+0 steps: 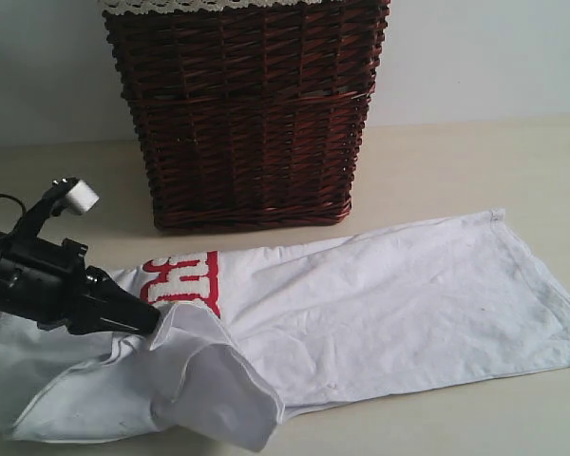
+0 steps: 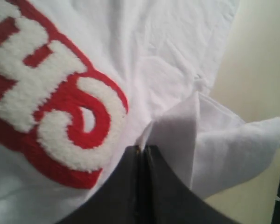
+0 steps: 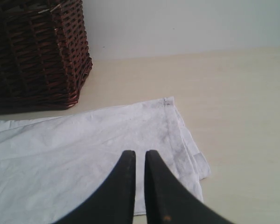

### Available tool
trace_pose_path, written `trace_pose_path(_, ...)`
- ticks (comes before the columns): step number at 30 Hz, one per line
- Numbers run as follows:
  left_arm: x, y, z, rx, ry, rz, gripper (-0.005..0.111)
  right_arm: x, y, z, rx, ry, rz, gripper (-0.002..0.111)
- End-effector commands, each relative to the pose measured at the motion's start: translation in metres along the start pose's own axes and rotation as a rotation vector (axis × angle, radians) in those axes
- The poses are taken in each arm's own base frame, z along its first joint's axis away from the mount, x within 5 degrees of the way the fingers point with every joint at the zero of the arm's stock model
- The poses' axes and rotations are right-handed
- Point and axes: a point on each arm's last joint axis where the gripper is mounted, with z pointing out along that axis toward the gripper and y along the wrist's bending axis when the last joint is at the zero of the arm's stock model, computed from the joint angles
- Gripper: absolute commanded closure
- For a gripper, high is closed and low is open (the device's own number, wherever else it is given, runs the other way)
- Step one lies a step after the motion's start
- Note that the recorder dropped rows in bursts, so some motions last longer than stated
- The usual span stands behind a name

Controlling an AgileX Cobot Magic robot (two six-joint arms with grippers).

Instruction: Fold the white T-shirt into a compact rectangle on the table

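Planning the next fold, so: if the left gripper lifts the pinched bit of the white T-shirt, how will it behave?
Probably floppy: the white T-shirt already crumples and droops around the left gripper. Likely light, since a fingertip pinch holds up a fold. The rest may drag across the table.
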Motion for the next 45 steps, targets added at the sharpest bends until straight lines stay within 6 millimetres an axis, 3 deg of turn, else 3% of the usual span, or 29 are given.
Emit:
trace_pose_path(1,-0.003,0.015,-0.001,-0.12,-0.038,-0.045,0.107,0.001,0.0,0.0,-0.002,-0.007,-0.003,0.099)
trace_pose_path(9,-0.006,0.039,-0.007,-0.39,-0.087,-0.085,0.101,0.001,0.0,0.0,-0.002,-0.007,-0.003,0.099)
trace_pose_path(19,-0.009,0.042,-0.009,-0.418,-0.127,-0.133,0.04,0.001,0.0,0.0,-0.002,-0.007,-0.003,0.099)
trace_pose_path(23,-0.021,0.034,-0.014,-0.369,-0.193,-0.126,0.029,0.001,0.0,0.0,-0.002,-0.007,-0.003,0.099)
trace_pose_path(28,-0.035,-0.015,-0.013,0.024,-0.198,0.207,0.044,0.001,0.0,0.0,-0.002,-0.007,-0.003,0.099)
trace_pose_path(34,-0.007,-0.032,0.027,0.142,0.127,0.408,0.073,0.001,0.0,0.0,-0.002,-0.007,-0.003,0.099)
trace_pose_path(37,-0.003,-0.034,0.04,0.143,0.172,0.427,0.087,0.001,0.0,0.0,-0.002,-0.007,-0.003,0.099)
trace_pose_path(41,-0.006,-0.025,0.048,0.003,0.172,0.445,0.103,0.001,0.0,0.0,-0.002,-0.007,-0.003,0.099)
trace_pose_path(45,-0.009,-0.013,0.048,-0.131,0.161,0.452,0.107,0.001,0.0,0.0,-0.002,-0.007,-0.003,0.099)
